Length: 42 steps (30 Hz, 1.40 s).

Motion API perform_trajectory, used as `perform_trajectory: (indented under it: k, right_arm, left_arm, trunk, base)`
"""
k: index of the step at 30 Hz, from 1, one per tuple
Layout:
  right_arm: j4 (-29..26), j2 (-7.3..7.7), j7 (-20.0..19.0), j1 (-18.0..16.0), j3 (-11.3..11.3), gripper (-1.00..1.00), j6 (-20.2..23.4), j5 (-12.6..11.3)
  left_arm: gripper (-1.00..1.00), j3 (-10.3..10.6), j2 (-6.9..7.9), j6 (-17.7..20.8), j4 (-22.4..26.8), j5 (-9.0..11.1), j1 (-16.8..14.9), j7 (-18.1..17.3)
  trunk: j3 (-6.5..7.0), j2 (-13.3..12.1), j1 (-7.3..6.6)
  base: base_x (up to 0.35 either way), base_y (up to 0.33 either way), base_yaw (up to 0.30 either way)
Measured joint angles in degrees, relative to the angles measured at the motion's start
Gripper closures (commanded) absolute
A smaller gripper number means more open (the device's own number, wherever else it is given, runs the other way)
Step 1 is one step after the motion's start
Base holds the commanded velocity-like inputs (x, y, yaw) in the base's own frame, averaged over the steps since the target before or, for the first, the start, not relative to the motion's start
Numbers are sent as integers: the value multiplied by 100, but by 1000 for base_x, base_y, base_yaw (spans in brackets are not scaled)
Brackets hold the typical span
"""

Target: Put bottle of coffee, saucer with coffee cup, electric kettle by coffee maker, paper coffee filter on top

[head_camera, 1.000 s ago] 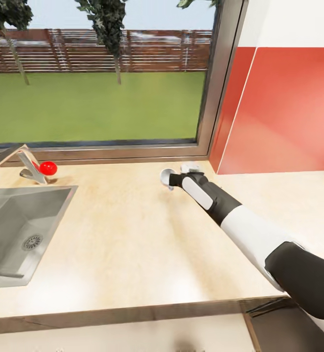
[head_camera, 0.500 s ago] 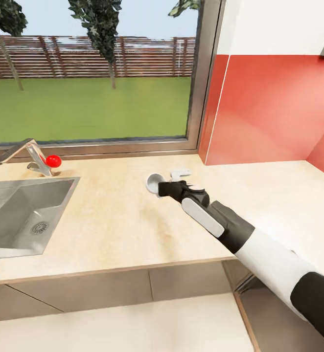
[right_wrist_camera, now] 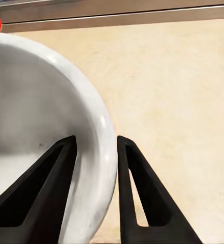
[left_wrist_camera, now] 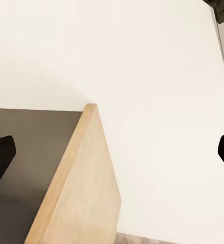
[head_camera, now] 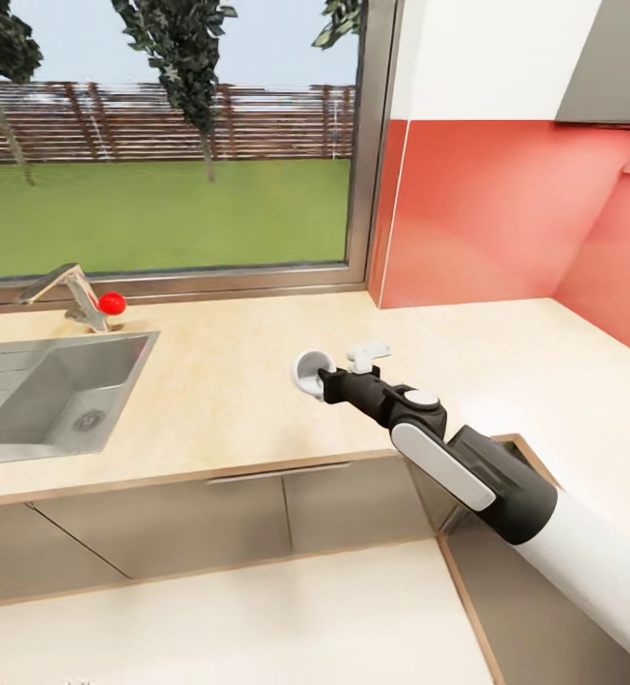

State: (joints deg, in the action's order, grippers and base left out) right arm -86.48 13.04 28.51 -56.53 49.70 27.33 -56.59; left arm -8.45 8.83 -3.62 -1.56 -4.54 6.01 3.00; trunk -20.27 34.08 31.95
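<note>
My right gripper (head_camera: 323, 379) is shut on the rim of the small round white coffee cup and holds it tilted just above the beige kitchen countertop (head_camera: 210, 400). In the right wrist view the two black fingers (right_wrist_camera: 134, 188) pinch the cup's (right_wrist_camera: 35, 117) curved edge from either side. Just behind the gripper a small white thing (head_camera: 367, 354) shows; it is part of the gripper. In the left wrist view my left gripper (left_wrist_camera: 112, 157) is open, its dark fingertips far apart, over a wooden panel edge (left_wrist_camera: 76, 188).
A steel sink (head_camera: 49, 390) with a faucet (head_camera: 68, 285) and a red knob (head_camera: 112, 303) is set in the counter at the left. A window runs behind, and a red wall (head_camera: 486, 209) turns the corner at the right. Grey cabinet fronts (head_camera: 258, 523) sit below.
The head view has drawn back and swung right, so cabinet fronts and floor now show. The right gripper still holds the cup and has drawn back towards the counter's front.
</note>
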Motion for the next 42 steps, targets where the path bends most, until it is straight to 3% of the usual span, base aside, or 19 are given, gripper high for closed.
perform_trajectory:
  k: [26,42]
  right_arm:
    - [-9,-7,-2,2,18,100,0,0]
    - [-8,-7,-7,2,18,100,0,0]
  left_arm:
    - [-100,0,-4,-41,12,4,-17,0]
    - [-100,0,-4,-41,12,6,-17,0]
  trunk:
    - [234,0,0]
    - [377,1,-3]
  base:
    - [-334,0,-18]
    - [-36,0,0]
